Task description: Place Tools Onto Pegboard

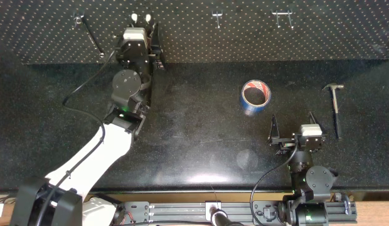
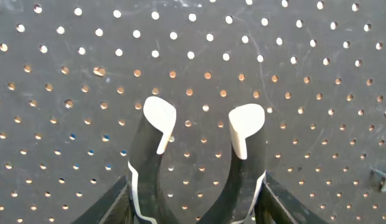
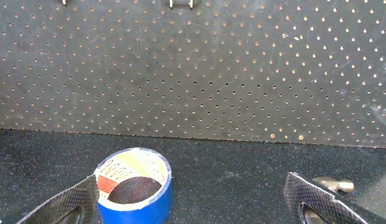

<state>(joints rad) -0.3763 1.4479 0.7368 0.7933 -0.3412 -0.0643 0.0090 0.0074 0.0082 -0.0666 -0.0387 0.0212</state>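
My left gripper (image 1: 142, 34) is up against the pegboard (image 1: 245, 37) at the back left, shut on a pair of pliers (image 2: 199, 155). Their black handles with white tips (image 1: 140, 17) point up the board. In the left wrist view my fingers (image 2: 112, 202) flank the handles low down. A wrench (image 1: 91, 32) hangs on the board just left of them. A blue tape roll (image 1: 256, 96) lies on the black table, and a hammer (image 1: 335, 107) lies at the far right. My right gripper (image 1: 293, 135) rests open near the front, in front of the tape roll (image 3: 134, 186).
Two bare metal hooks (image 1: 216, 17) (image 1: 282, 17) stick out of the pegboard's upper right part. The hammer's head (image 3: 333, 183) shows beside my right finger (image 3: 314, 199). Black tabletop (image 1: 194, 125) spreads between the arms.
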